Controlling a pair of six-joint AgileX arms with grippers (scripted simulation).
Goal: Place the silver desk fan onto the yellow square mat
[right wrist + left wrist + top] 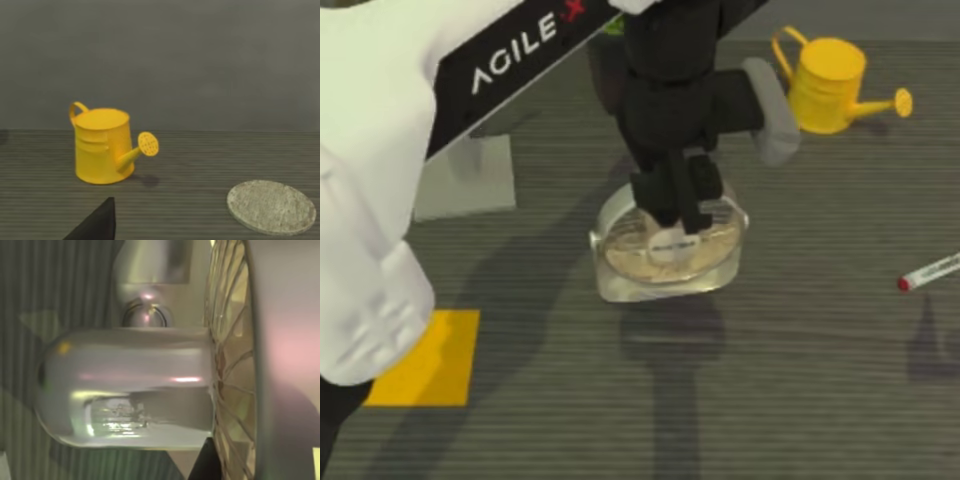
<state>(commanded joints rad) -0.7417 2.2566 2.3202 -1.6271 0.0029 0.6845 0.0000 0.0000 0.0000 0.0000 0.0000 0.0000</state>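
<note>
The silver desk fan [668, 250] is at the table's middle, grille and grey centre label facing up. My left gripper [680, 200] reaches down from above and is shut on the fan's motor housing. In the left wrist view the fan's shiny motor housing [125, 385] and wire grille [230, 365] fill the picture, with one black finger [220, 467] against them. The yellow square mat [428, 358] lies flat at the front left, apart from the fan and partly hidden by my left arm. My right gripper [142, 232] is out of the top view and stands open over bare table.
A yellow watering can [825, 85] [102, 147] stands at the back right. A grey post on a square base [470, 175] is at the back left. A red-tipped marker [930, 272] lies at the right edge. A flat grey disc [272, 207] lies near the can.
</note>
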